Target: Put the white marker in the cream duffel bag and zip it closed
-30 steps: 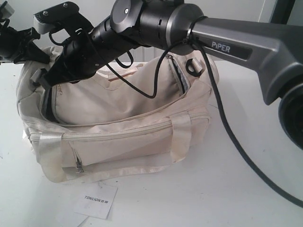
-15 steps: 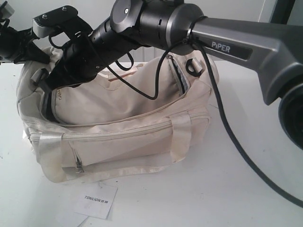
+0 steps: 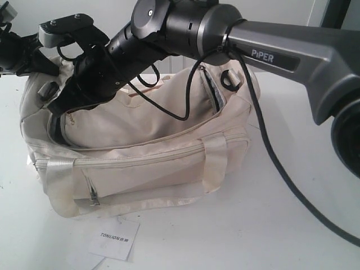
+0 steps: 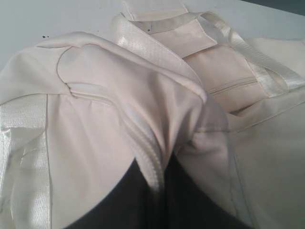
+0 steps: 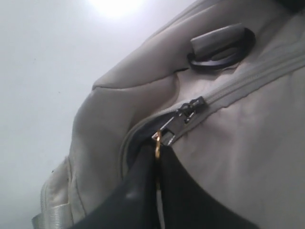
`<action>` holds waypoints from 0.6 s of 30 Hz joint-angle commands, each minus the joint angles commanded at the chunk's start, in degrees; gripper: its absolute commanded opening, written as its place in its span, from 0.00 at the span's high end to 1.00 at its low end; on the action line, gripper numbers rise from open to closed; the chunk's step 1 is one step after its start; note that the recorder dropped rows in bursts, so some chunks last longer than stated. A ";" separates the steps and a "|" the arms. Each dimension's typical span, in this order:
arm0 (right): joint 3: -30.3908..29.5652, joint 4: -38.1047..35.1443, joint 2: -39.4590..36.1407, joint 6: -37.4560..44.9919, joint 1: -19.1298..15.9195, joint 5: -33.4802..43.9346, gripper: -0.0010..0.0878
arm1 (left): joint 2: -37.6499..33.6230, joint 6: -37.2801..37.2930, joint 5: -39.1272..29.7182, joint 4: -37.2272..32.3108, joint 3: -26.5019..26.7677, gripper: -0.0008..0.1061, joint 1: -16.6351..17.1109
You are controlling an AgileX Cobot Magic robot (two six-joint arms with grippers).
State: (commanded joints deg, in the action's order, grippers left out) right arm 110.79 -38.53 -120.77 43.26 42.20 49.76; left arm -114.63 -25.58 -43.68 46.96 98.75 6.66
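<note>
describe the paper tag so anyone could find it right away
Start at the big cream duffel bag in the middle of the white table. In the exterior view, the paper tag lies flat on the table just in front of the bag's left end. It is the only small white card with dark print.

Right arm [image 3: 270, 50] reaches from 3 o'clock across to 10 o'clock, its right gripper [image 5: 156, 191] pinched on the zip pull [image 5: 157, 139]. Left gripper [image 4: 159, 200], at 10 o'clock, clamps the bag [image 4: 95, 143] seam.
</note>
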 joint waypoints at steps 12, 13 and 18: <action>0.00 0.11 1.39 -0.12 0.00 1.82 0.99 | 0.00 0.00 0.00 0.00 0.00 0.99 0.00; 0.00 0.12 1.70 -0.12 0.00 1.82 0.99 | 0.00 0.00 0.00 0.00 0.00 0.99 0.00; 0.00 0.12 2.10 -0.12 0.00 2.83 0.99 | 0.00 0.00 0.00 0.00 0.00 0.99 0.00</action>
State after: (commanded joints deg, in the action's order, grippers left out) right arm 110.79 -38.41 -118.68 43.14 42.20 52.59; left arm -114.63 -25.58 -43.68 46.96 98.75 6.66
